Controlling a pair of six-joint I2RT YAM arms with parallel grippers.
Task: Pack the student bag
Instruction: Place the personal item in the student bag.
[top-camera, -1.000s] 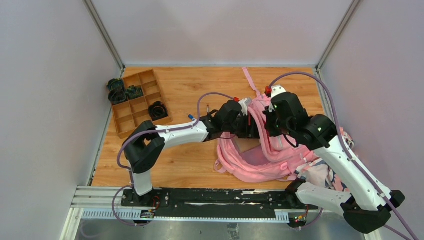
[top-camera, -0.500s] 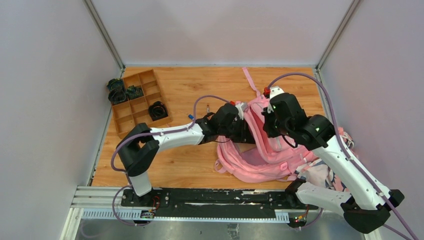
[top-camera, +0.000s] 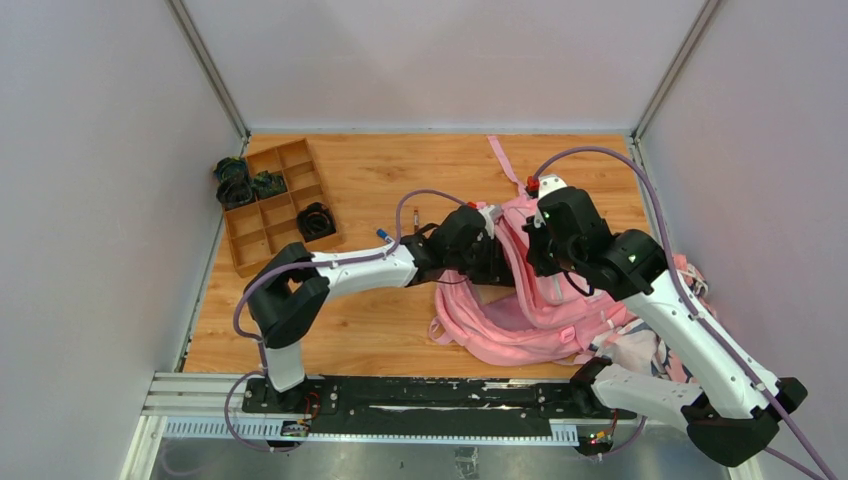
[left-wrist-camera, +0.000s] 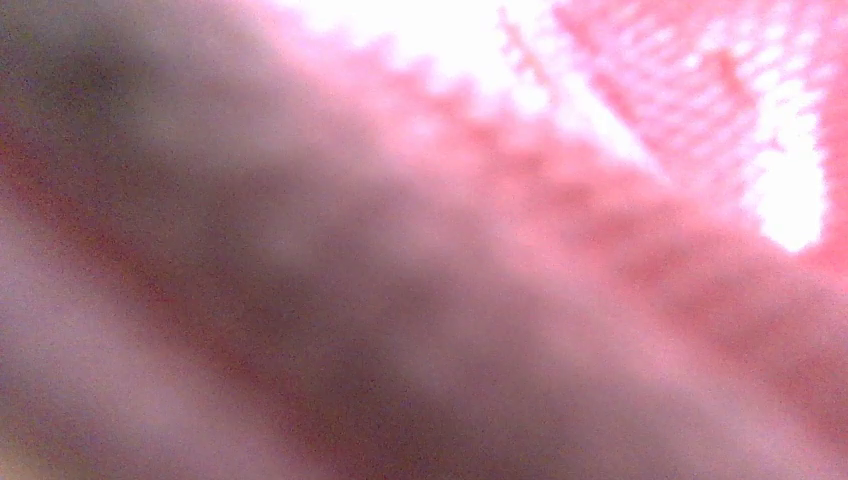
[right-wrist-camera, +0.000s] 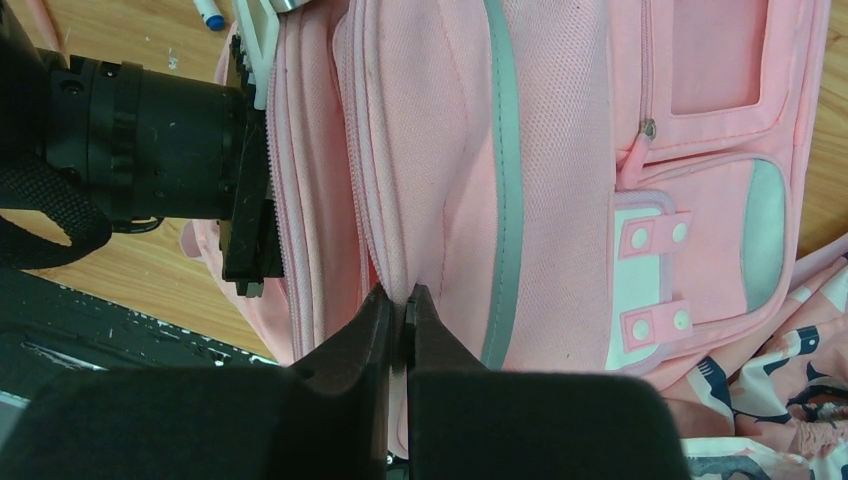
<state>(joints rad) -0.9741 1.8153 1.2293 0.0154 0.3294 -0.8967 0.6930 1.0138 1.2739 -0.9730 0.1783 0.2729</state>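
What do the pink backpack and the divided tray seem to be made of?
The student bag: likely woven synthetic fabric, matte; fine weave and stitched seams show. The divided tray: probably wood or fibreboard, matte brown; thin dividers, grain not visible.

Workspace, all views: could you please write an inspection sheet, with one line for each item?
Surface: wooden table, no spill seen.
Job's things: student bag, pink, lying right of centre between the two arms.
Clutter: patterned cloth against the bag's right side; wooden tray at far left holding dark items; blue-capped marker beside the left arm.
Grippers: left gripper shut, buried in bag fabric, what it pinches is hidden; right gripper shut on a fold of the bag.
Cables: purple cables loop along both arms, none seen caught.
Surroundings: plain walls, metal corner posts.
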